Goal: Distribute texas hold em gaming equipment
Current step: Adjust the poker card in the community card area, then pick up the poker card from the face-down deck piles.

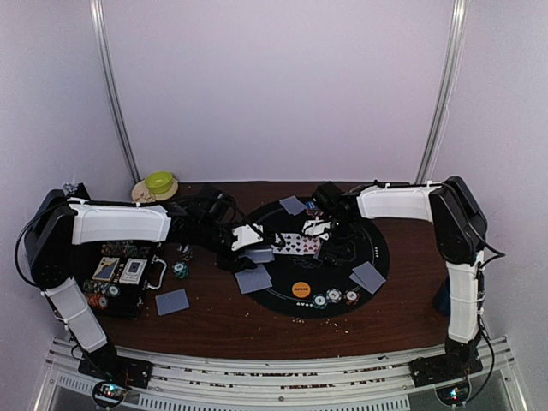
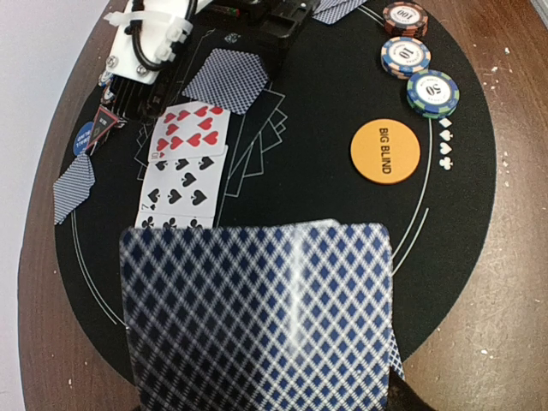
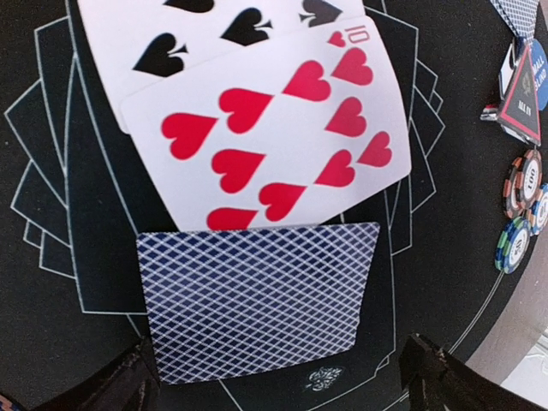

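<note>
A: Cards first. Where?
B: Raised card (image 2: 257, 317), blue lattice back, clamped in the left gripper (image 1: 250, 242) over the black mat (image 2: 462, 257); it hides the fingers. Flat card (image 3: 257, 300) lies face down on the mat between the right gripper's (image 3: 276, 381) wide-spread jaws, which hold nothing.
A: Lettering?
B: Orange disc (image 2: 386, 152) reads "BIG BLIND". Ten of hearts (image 3: 274, 137) shows "10" and overlaps a spade card (image 3: 214, 34) cut off at the top. Chips (image 2: 406, 56) read "100" and "10"; the third is unclear.
A: Setting?
B: Brown wooden table (image 1: 214, 317), pale walls (image 1: 274, 86).
</note>
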`<state>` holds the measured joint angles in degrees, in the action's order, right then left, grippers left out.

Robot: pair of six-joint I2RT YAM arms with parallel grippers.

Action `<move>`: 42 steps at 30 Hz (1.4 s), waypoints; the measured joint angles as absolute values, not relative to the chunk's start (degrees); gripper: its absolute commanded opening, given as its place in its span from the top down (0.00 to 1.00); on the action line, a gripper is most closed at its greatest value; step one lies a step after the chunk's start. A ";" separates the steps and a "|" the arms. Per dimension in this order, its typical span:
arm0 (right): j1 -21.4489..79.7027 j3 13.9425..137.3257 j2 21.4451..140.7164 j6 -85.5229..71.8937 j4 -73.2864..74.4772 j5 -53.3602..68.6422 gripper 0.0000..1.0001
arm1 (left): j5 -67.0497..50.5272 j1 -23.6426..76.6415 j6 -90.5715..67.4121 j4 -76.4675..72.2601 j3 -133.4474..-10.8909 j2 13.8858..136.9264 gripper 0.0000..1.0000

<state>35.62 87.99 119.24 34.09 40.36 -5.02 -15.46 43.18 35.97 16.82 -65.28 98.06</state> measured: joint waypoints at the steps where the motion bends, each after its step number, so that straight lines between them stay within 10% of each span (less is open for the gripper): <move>1: 35.42 87.96 119.24 34.09 40.14 -5.21 0.00 | -15.46 43.18 35.94 16.82 -65.28 98.06 0.44; 27: 33.34 89.43 119.20 34.13 40.66 -8.14 0.00 | -15.44 43.18 35.94 16.84 -65.28 98.06 0.44; 42: 33.08 91.92 102.87 26.85 36.05 26.87 0.00 | -14.11 43.20 34.74 16.29 -65.28 98.06 0.44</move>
<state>33.08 91.92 102.87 26.85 36.05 26.87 -14.11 43.20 34.74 16.29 -65.28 98.06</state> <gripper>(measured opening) 1.000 0.564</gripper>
